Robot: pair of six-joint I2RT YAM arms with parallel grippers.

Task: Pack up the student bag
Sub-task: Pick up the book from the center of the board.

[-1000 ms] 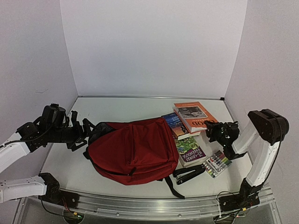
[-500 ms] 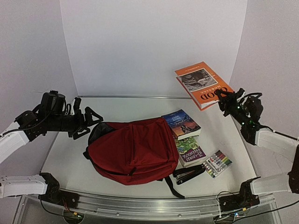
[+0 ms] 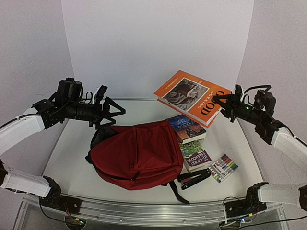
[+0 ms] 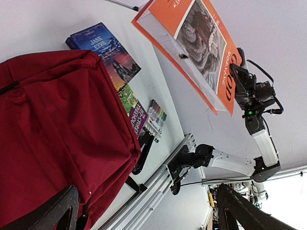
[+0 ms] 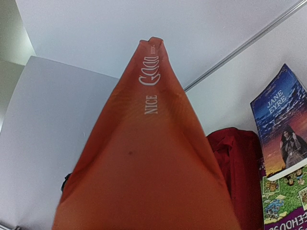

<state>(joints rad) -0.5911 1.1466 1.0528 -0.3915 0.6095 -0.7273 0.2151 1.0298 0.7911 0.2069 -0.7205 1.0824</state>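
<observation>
At frame centre, student bag (image 3: 136, 155): you see it lying flat on the worktop (image 3: 72, 158), dark red, front pocket up, black straps trailing toward the lower edge.
Left tool (image 3: 114, 115): jaws spread wide and empty, in the air just above the bag's upper-left end.
Right tool (image 3: 221, 101): clamped on the right edge of the orange book (image 3: 189, 96), which you find tilted in the upper right, off the worktop.
Right of the bag: blue Jane Eyre book (image 3: 186, 128) and green-and-purple book (image 3: 195, 155) just beside it.
Lower right: marker pack (image 3: 224, 167), black stapler (image 3: 194, 178).
</observation>
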